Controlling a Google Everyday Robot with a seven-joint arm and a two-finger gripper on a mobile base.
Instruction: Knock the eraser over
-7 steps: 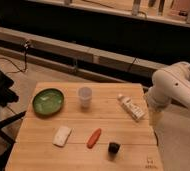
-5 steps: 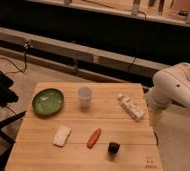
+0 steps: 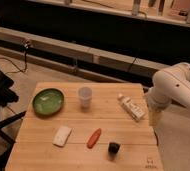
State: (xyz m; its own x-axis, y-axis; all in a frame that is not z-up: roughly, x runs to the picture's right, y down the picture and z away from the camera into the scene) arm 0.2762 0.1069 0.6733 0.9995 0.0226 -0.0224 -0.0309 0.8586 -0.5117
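Observation:
The eraser (image 3: 114,148) is a small black block standing near the front edge of the wooden table (image 3: 38,155), right of centre. My white arm (image 3: 175,90) hangs past the table's right edge. The gripper (image 3: 153,118) points down beside that edge, to the right of and behind the eraser, well apart from it.
An orange carrot-shaped piece (image 3: 93,138) lies just left of the eraser. A flat white pad (image 3: 62,135) lies further left. A green plate (image 3: 48,101) is at the back left, a clear cup (image 3: 85,97) at the back middle, and a white bottle (image 3: 131,107) lies at the right.

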